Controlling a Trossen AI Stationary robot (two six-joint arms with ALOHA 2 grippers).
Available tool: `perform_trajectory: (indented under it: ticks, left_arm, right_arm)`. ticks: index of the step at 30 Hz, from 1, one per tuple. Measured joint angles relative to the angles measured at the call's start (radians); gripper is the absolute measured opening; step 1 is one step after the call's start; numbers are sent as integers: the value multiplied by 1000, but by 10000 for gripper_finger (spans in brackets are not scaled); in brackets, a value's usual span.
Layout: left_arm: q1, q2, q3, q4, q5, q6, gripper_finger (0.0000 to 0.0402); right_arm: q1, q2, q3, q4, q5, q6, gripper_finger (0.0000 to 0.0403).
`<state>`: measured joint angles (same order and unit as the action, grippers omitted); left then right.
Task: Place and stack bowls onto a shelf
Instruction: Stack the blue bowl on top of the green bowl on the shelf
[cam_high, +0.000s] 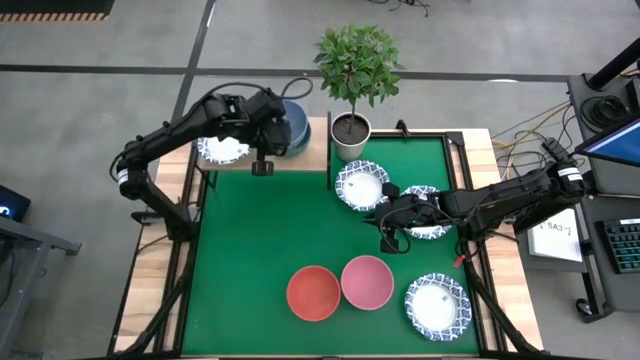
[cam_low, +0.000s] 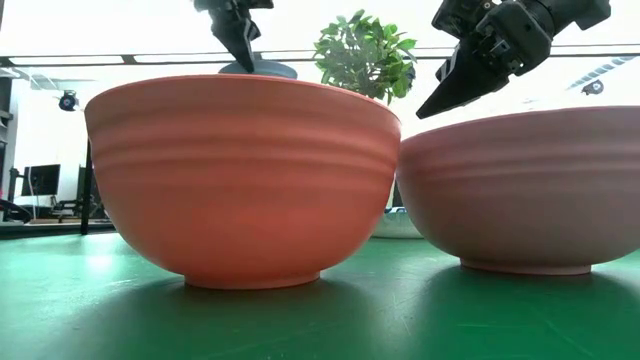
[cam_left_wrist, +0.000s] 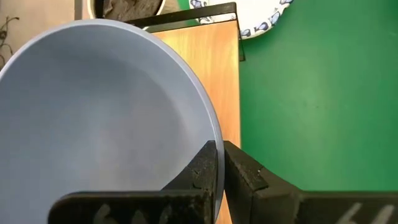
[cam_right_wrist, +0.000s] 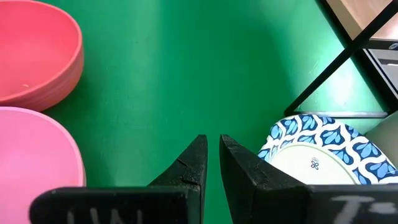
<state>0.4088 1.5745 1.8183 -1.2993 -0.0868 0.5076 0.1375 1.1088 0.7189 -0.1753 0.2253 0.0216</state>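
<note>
High view: blue bowl (cam_high: 296, 128) held by left gripper (cam_high: 268, 135) over wooden shelf (cam_high: 300, 158), far left; patterned bowl (cam_high: 222, 150) seen on shelf's left end. Right gripper (cam_high: 388, 238) positioned over green mat (cam_high: 270, 230), near two patterned bowls (cam_high: 362, 184).

Low view: red bowl (cam_low: 240, 175) and pink bowl (cam_low: 525, 190) seen nearest, touching.

Left wrist view: blue bowl's rim pinched between fingers (cam_left_wrist: 202, 171).

Right wrist view: fingers (cam_right_wrist: 194, 163) nearly closed, nothing held.
</note>
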Motion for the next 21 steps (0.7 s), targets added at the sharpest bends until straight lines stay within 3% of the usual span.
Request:
perform_trajectory:
  ticks: [21]
  left_arm:
    - [9,92,-2,29,1,7,3]
  right_arm:
    - [0,0,0,-3,1,-6,31]
